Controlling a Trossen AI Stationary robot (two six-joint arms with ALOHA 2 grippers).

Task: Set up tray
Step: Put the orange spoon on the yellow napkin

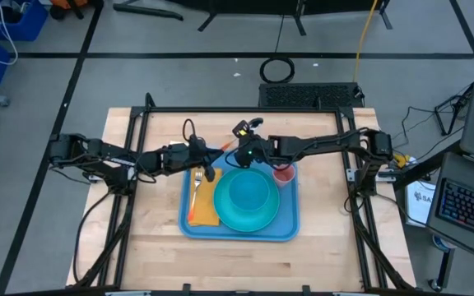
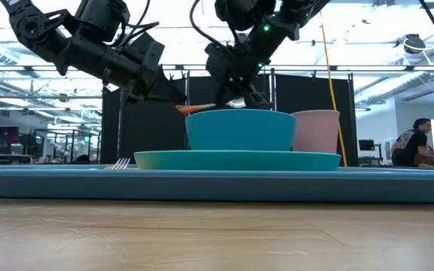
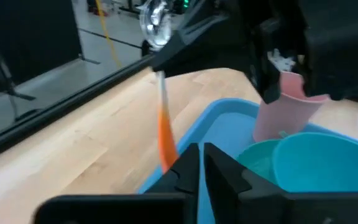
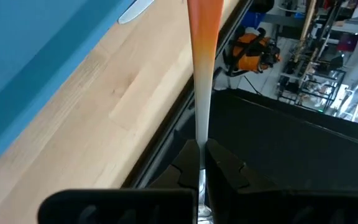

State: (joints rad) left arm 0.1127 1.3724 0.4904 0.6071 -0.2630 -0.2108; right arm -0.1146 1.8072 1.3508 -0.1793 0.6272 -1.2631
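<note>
From above, the tray [image 1: 239, 224] lies mid-counter [image 1: 163, 255]. Well above the counter, both end effectors meet over the bowl [image 2: 239, 129]. Left end effector [image 3: 201, 163] pinches the spoon's [image 3: 165, 134] orange handle; right end effector [image 4: 201, 163] clamps its metal end

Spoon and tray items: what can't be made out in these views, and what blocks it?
- Right wrist view: the spoon's orange end is cut off by the top edge. Its bowl is mostly hidden behind the right hand, which is shut on its metal neck.
- Low view: the tray rim hides the napkin and all of the fork but its tines.
- High view: the cup's inside is too small to read and lies partly under the right arm.
</note>
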